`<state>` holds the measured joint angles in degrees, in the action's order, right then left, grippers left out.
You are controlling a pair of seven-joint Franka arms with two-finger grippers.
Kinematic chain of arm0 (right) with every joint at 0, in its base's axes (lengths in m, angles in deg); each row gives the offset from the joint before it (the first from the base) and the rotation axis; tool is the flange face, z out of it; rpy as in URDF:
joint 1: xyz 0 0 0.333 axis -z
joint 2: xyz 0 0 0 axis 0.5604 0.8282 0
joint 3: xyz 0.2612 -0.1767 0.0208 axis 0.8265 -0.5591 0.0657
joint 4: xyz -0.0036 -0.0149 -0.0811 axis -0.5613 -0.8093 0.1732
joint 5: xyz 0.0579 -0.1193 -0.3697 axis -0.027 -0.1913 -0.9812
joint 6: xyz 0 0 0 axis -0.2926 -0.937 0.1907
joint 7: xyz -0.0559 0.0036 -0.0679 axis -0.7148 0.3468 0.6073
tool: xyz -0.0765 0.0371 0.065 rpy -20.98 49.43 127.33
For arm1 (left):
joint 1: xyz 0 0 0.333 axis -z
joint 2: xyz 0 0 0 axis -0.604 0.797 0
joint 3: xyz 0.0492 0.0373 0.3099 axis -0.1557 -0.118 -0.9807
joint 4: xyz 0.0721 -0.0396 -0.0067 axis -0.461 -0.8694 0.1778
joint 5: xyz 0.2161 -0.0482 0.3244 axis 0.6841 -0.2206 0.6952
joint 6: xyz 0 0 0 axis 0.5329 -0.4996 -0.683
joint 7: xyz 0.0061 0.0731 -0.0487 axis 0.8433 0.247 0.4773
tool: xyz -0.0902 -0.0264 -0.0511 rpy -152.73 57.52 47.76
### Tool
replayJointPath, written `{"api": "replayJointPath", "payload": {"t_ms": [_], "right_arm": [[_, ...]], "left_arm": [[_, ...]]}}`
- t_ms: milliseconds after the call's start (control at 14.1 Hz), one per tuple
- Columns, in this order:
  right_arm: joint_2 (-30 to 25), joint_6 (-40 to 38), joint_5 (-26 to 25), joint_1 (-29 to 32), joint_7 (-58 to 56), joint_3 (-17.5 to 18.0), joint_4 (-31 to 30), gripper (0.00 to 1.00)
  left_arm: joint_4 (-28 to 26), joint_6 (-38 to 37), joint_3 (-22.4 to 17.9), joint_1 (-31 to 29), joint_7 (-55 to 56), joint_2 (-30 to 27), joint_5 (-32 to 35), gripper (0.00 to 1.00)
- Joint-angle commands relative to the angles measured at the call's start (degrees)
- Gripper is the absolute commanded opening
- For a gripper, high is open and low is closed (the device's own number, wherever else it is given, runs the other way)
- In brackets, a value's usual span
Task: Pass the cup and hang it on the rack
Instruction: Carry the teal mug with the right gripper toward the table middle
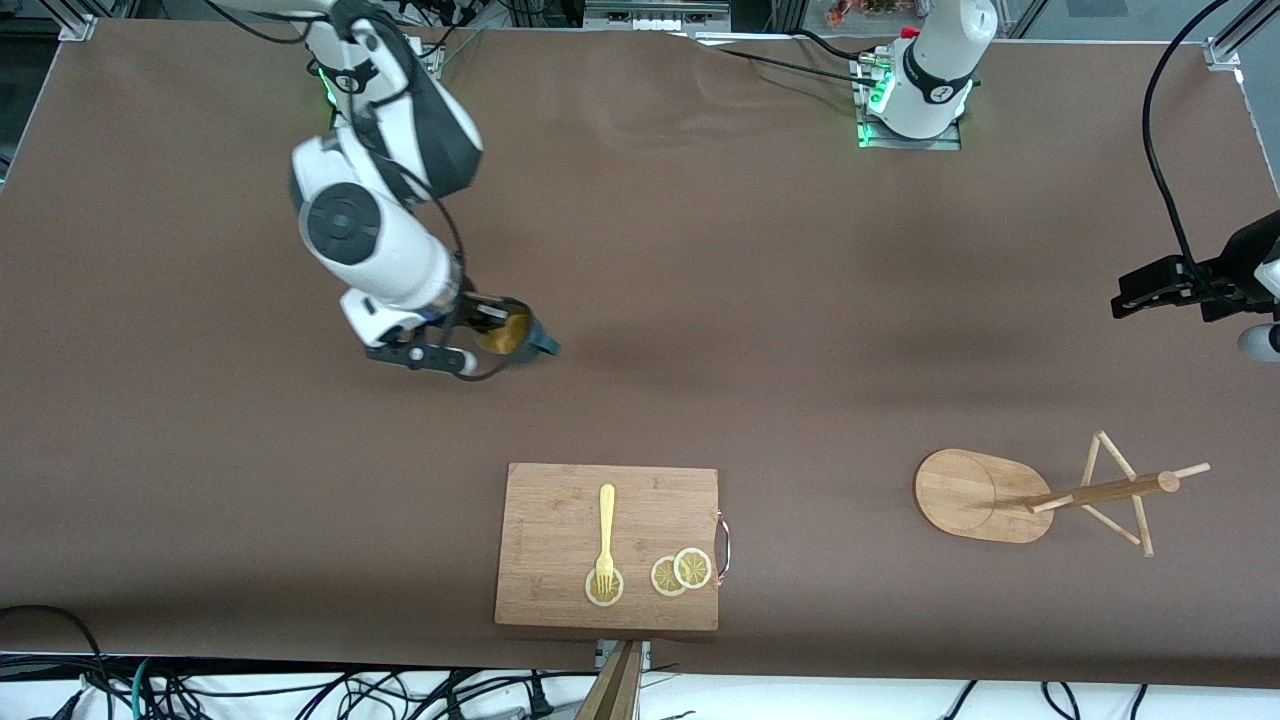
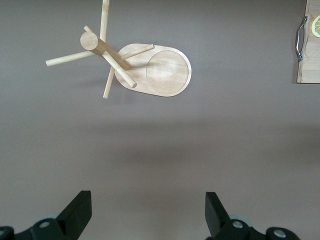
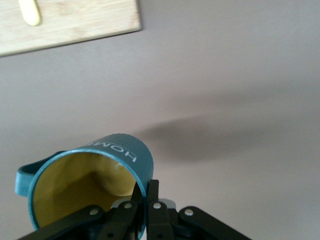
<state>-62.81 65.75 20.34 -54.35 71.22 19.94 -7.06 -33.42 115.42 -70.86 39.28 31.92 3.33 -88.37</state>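
The dark teal cup (image 1: 508,333) with its ochre inside hangs tilted in my right gripper (image 1: 487,318), its handle pointing toward the left arm's end of the table. In the right wrist view the right gripper (image 3: 146,196) is shut on the rim of the cup (image 3: 125,150), one finger inside and one outside. It is up over bare table toward the right arm's end. The bamboo rack (image 1: 978,495) stands near the left arm's end and shows in the left wrist view (image 2: 167,72). My left gripper (image 1: 1150,288) (image 2: 147,199) is open and empty, up in the air above the table beside the rack.
A rectangular bamboo cutting board (image 1: 560,505) lies near the front edge of the table. It carries a yellow fork (image 1: 606,530) and lemon slices (image 1: 681,572), and has a metal handle (image 1: 724,545). Brown cloth (image 1: 760,330) covers the table.
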Motion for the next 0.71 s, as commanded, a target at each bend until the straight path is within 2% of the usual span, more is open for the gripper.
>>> {"api": "replayJointPath", "payload": {"t_ms": [0,213,355,639], "right_arm": [[9.86,-0.79,-0.83,-6.16,11.01,-0.72,11.85,0.00],[14.36,4.90,-4.24,-10.65,20.08,-0.81,14.43,0.00],[16.30,8.25,-6.44,-12.77,22.63,-0.90,14.43,0.00],[17.97,12.04,-7.07,-14.27,23.44,-0.98,14.34,0.00]], "left_arm": [[1.69,-0.51,0.15,-0.27,-0.08,0.61,-0.41,1.00],[1.68,-0.51,0.06,-0.27,-0.08,0.61,-0.41,1.00],[1.60,-0.51,0.06,-0.36,-0.08,0.61,-0.49,1.00],[1.69,-0.51,0.06,-0.36,-0.17,0.61,-0.41,1.00]]}}
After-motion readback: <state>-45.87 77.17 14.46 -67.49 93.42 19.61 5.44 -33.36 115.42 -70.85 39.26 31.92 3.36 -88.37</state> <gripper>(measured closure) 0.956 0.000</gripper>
